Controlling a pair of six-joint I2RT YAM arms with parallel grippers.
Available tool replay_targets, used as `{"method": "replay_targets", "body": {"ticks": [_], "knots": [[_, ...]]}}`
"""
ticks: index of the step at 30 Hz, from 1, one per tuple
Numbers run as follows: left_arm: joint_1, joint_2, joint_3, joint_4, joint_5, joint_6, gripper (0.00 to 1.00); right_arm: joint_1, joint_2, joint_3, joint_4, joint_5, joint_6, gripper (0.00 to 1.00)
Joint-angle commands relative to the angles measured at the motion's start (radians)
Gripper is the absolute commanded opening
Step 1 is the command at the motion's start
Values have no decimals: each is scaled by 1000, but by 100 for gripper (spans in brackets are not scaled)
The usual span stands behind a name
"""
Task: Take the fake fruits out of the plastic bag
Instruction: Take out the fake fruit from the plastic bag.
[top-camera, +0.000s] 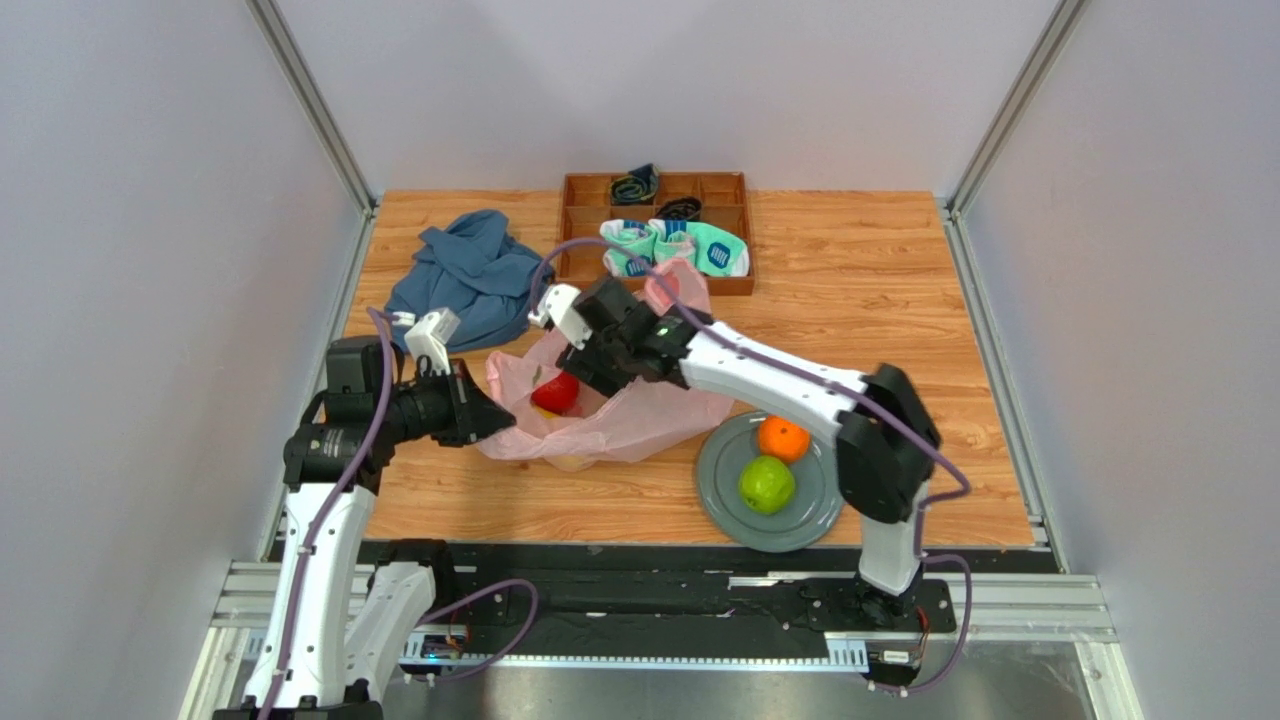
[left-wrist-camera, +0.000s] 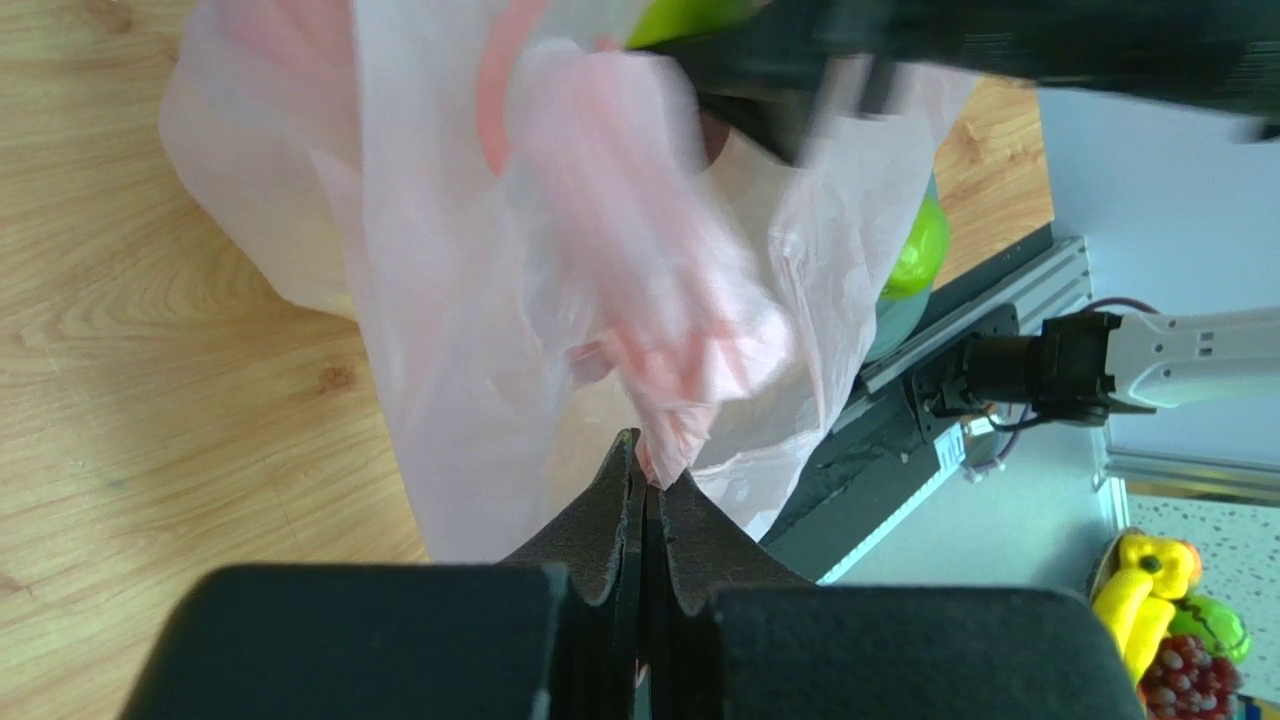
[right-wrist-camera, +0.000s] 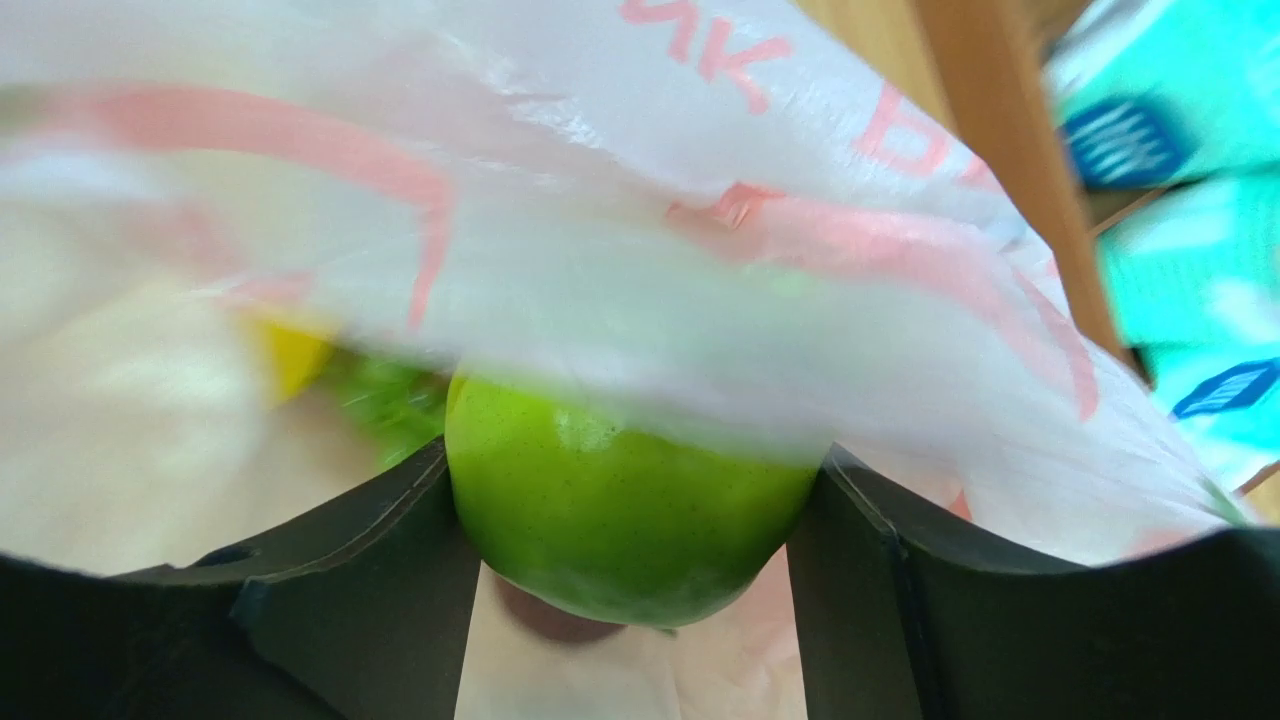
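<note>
The pink plastic bag (top-camera: 631, 428) lies crumpled mid-table with a red apple (top-camera: 556, 395) showing in its mouth. My left gripper (left-wrist-camera: 649, 473) is shut on a bunched edge of the bag (left-wrist-camera: 451, 300), holding it up at the left side. My right gripper (right-wrist-camera: 631, 465) is inside the bag, its fingers pressed against both sides of a glossy green fruit (right-wrist-camera: 616, 510). Bag film (right-wrist-camera: 676, 225) drapes over that fruit. Behind it, a yellow fruit (right-wrist-camera: 293, 353) and green grapes (right-wrist-camera: 383, 405) show blurred. An orange (top-camera: 781, 438) and a green apple (top-camera: 766, 483) rest on the grey plate (top-camera: 721, 495).
A blue cloth (top-camera: 466, 278) lies at the back left. A wooden tray (top-camera: 579, 195) at the back holds teal-and-white socks (top-camera: 676, 248). The grey plate sits front right, next to the right arm's base.
</note>
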Motion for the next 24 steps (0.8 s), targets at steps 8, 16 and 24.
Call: {"method": "replay_targets", "body": {"ticks": [8, 16, 24], "knots": [[5, 69, 4, 160, 3, -62, 0, -27, -333, 58, -217, -401, -48, 0], [5, 127, -18, 313, 41, -136, 0, -128, -305, 256, -165, -773, 242, 0], [5, 294, 141, 413, 52, -182, 0, -191, -18, 573, -275, -1140, 324, 28]]}}
